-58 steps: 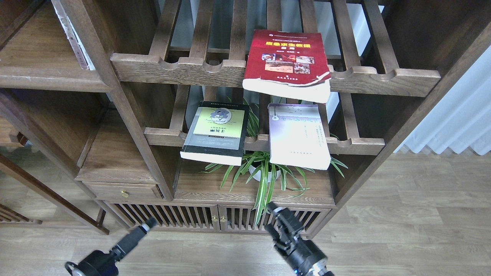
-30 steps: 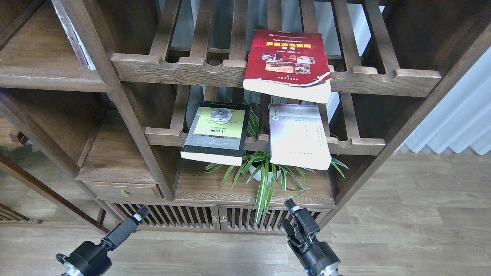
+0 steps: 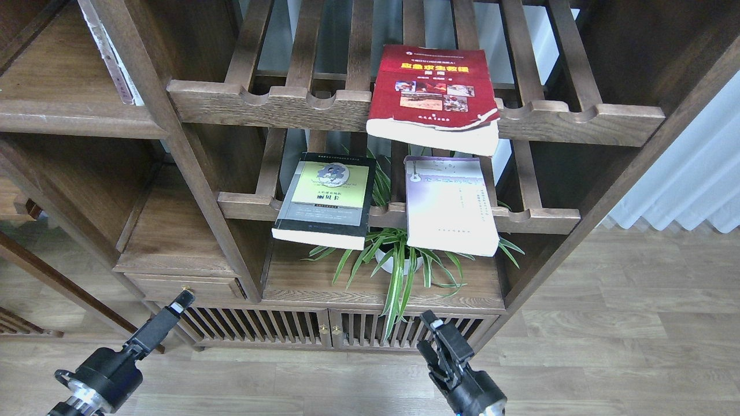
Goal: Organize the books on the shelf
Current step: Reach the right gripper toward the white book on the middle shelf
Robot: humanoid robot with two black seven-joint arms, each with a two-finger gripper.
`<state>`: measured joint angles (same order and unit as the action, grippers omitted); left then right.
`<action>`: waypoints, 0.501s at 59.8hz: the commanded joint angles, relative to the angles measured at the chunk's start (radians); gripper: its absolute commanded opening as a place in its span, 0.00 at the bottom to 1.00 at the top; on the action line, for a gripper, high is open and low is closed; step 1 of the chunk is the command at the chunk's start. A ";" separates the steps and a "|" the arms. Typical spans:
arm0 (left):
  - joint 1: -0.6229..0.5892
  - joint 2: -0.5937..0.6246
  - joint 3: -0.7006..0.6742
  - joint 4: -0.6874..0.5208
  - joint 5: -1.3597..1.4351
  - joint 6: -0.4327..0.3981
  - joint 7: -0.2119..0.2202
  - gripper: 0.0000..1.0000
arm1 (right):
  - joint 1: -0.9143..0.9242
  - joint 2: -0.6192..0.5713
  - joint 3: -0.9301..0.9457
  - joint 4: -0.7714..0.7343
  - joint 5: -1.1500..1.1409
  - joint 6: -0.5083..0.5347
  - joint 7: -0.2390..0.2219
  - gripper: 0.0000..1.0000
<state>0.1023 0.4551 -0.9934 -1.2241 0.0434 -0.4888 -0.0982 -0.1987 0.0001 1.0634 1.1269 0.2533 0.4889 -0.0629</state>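
Note:
The thick red book lies on the upper slatted rack and overhangs its front rail. The black-bordered book with the yellow-green panel and the pale lavender-white book lie side by side on the lower slatted rack, both overhanging the rail. A flat solid shelf board with a rounded front edge sits at the upper left of the cabinet. My left gripper is low at the left, in front of the drawer. My right gripper is low, in front of the cabinet doors. Both are dark, hold nothing, and are far below the books.
A potted spider plant stands on the flat board under the lower rack, its leaves hanging over the slatted doors. A small drawer is at the lower left. A white curtain hangs at the right above wood flooring.

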 commanded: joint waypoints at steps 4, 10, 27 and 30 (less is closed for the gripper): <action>0.008 0.001 -0.002 0.009 -0.010 0.000 0.000 1.00 | -0.004 0.000 0.012 0.045 0.003 0.000 0.002 1.00; 0.010 0.001 -0.025 0.014 -0.010 0.000 0.000 1.00 | 0.011 0.000 0.064 0.047 0.007 0.000 0.005 1.00; 0.010 -0.006 -0.037 0.058 -0.010 0.000 0.000 1.00 | 0.119 0.000 0.148 0.019 0.006 0.000 0.046 1.00; 0.008 -0.004 -0.041 0.066 -0.010 0.000 0.000 1.00 | 0.127 0.000 0.148 0.013 0.006 0.000 0.046 1.00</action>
<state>0.1110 0.4503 -1.0301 -1.1718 0.0334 -0.4888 -0.0982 -0.1028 0.0000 1.2051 1.1536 0.2636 0.4886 -0.0188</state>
